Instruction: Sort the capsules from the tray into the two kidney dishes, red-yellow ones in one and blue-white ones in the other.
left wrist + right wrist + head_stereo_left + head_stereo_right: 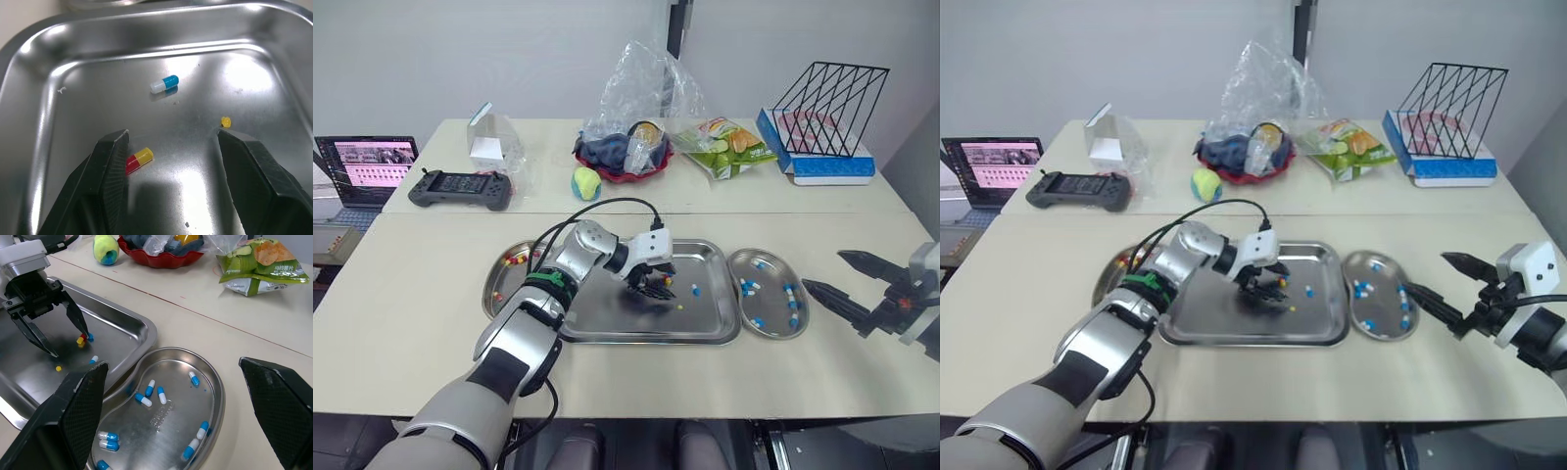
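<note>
Left jaws stand apart, low inside the rectangular steel tray (705,315), right of the steel kidney dish (499,294) that holds red-yellow capsules. A small red-yellow capsule (139,160) lies against one jaw's inner face, off centre. Closing could skid it across the slick steel or crush it. A blue-white capsule (164,83) and a yellow crumb (225,122) lie nearby in the tray. Right of the tray, the second kidney dish (771,299) holds blue-white ones. Right jaws hover apart beyond it.
</note>
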